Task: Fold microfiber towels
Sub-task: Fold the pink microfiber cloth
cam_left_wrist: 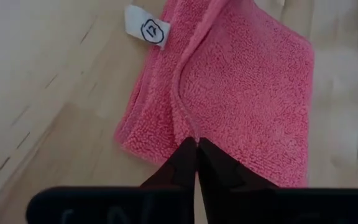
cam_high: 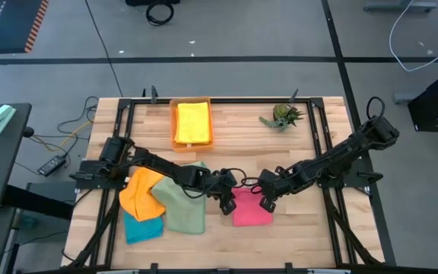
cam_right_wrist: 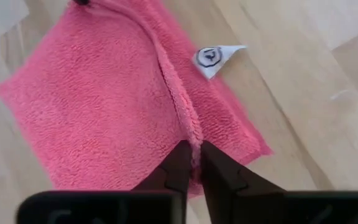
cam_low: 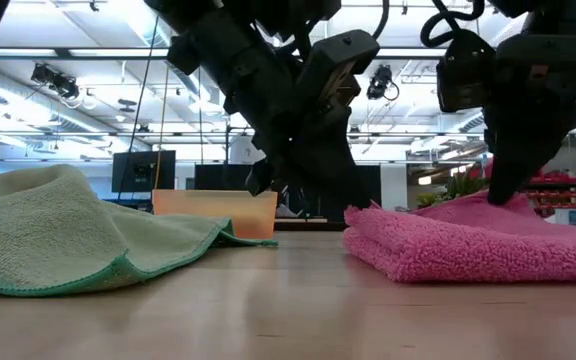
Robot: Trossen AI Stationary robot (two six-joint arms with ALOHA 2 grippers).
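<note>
A pink microfiber towel (cam_high: 251, 209) lies folded on the wooden table (cam_high: 303, 228), near the middle. It also shows in the low view (cam_low: 468, 245). My left gripper (cam_high: 226, 204) is at the towel's left side, shut on the hem of its upper layer. My right gripper (cam_high: 267, 201) is at the towel's right far side, shut on the same hem. A white tag (cam_left_wrist: 148, 30) sticks out from the lower layer onto the table. My left gripper pinches the hemmed edge of the upper layer (cam_left_wrist: 191, 127) between its two fingertips, slanting down, in line with the hem. The towel lies flat on the table. My right gripper pinches the same hemmed edge (cam_right_wrist: 190, 127) between its fingertips, slanting down from the right. The layer rests on the one beneath.
A sage green towel (cam_high: 182, 204), an orange towel (cam_high: 141, 194) and a teal towel (cam_high: 143, 227) lie heaped at the left. An orange tray (cam_high: 175, 122) with a folded yellow towel (cam_high: 192, 122) stands at the far edge, a small green plant (cam_high: 284, 116) to its right.
</note>
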